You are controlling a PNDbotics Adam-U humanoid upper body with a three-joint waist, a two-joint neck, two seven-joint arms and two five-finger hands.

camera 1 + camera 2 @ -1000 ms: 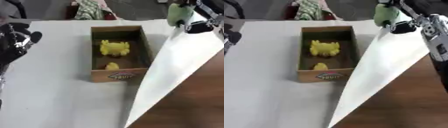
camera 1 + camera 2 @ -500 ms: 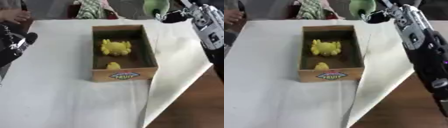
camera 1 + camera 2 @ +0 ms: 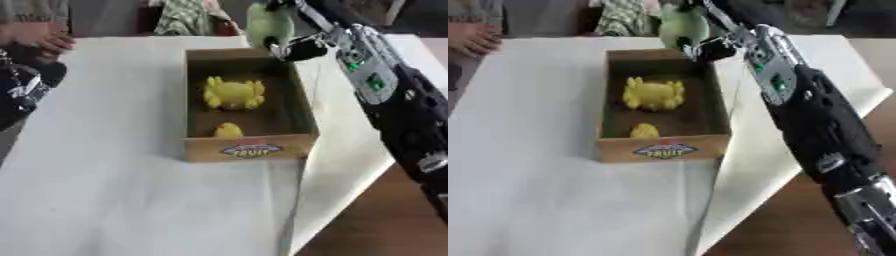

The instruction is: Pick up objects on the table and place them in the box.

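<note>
Brown box [image 3: 248,148] holds two yellow toys [image 3: 233,93], pale green object [image 3: 265,24] above, white tablecloth [image 3: 114,190].

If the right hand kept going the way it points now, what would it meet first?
Probably nothing on the table: the right hand, shut on a pale green object, points past the box's far end toward the cloth-covered table edge. Depth is unclear.

White-covered table [image 3: 105,190] (brown edge bare) bears the cardboard box [image 3: 249,149].
</note>
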